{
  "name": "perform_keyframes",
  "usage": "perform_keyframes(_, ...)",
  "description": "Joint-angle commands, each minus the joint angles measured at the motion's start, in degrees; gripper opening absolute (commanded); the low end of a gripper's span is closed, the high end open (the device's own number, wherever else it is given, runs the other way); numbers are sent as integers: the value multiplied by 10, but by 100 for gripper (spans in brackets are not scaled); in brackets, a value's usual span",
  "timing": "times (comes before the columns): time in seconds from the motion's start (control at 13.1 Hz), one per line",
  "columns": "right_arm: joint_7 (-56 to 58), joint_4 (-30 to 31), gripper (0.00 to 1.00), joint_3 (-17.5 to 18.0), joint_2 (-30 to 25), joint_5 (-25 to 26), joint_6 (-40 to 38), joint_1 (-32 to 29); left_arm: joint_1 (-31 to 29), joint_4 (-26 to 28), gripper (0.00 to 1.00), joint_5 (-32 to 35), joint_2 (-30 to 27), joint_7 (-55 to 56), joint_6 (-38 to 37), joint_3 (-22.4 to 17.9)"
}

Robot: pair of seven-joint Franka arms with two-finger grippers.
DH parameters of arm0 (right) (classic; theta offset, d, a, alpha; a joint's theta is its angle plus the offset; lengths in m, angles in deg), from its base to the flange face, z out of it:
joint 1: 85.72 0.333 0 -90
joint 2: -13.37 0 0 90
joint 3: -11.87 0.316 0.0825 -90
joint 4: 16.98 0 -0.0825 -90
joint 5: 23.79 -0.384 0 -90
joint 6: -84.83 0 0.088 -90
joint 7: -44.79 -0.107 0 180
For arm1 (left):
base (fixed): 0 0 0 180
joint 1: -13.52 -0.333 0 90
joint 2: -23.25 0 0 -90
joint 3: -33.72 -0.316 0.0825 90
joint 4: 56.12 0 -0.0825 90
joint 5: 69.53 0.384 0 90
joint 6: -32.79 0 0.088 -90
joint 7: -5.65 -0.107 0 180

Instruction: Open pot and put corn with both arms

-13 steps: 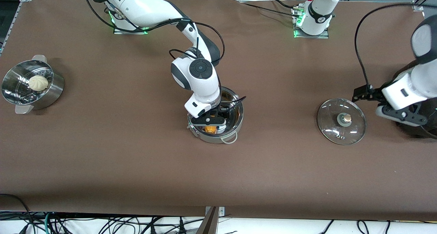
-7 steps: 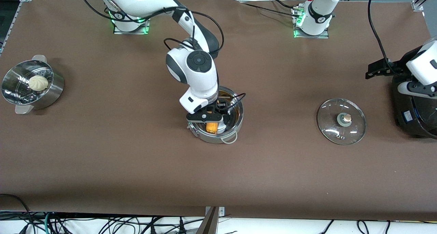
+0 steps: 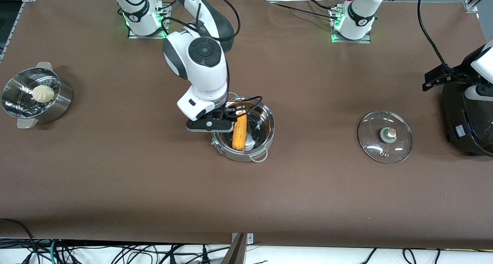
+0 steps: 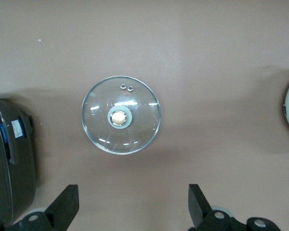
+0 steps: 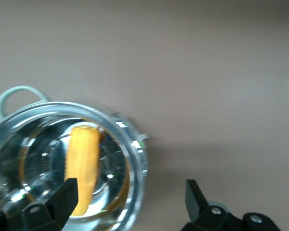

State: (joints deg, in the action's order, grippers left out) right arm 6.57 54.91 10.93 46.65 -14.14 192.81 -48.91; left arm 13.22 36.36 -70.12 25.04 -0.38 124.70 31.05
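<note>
The steel pot [image 3: 265, 131] stands open mid-table. The yellow-orange corn [image 3: 239, 132] lies inside it, free of any gripper. My right gripper [image 3: 214, 126] is open and empty, in the air over the pot's rim on the right arm's side. In the right wrist view the corn [image 5: 84, 166] and pot rim [image 5: 137, 154] show below the open gripper [image 5: 130, 198]. The glass lid [image 3: 385, 137] with its tan knob lies flat on the table toward the left arm's end. My left gripper [image 3: 478, 91] is open and empty, high over the table beside the black cooker; its wrist view shows the lid [image 4: 121, 114] beneath the gripper [image 4: 133, 204].
The big black cooker [image 3: 464, 121] stands at the left arm's end of the table and also shows in the left wrist view [image 4: 9, 163]. A perforated steamer basket [image 3: 57, 106] holding a white bun [image 3: 43, 93] stands at the right arm's end. Brown tabletop lies between them.
My right gripper let go of the corn and rose out of the pot toward the right arm's side; the corn now lies uncovered. My left gripper rose away from the lid toward the cooker.
</note>
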Motion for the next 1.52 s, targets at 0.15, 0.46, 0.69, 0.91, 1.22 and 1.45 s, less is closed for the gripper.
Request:
perform_keyframes(0.15,89,7,99,-70,-41,-37,-58,-24,22,18,100,12,-22,6,13,-7)
perform_keyframes(0.46,182,7,99,-125,-44,-89,-66,-79,17,6,100,13,-19,7,7,2)
perform_keyframes(0.69,254,7,99,-122,-52,-119,-81,-160,17,0,100,16,-18,5,7,1)
perform_keyframes(0.91,305,9,99,-121,-75,-121,-107,-197,17,0,100,16,-18,2,8,1)
perform_keyframes(1.22,337,29,99,-117,-113,-123,-144,-246,17,0,100,18,-17,5,8,1)
perform_keyframes(1.45,372,71,99,-118,-156,-130,-158,-279,17,0,100,17,-17,3,8,1)
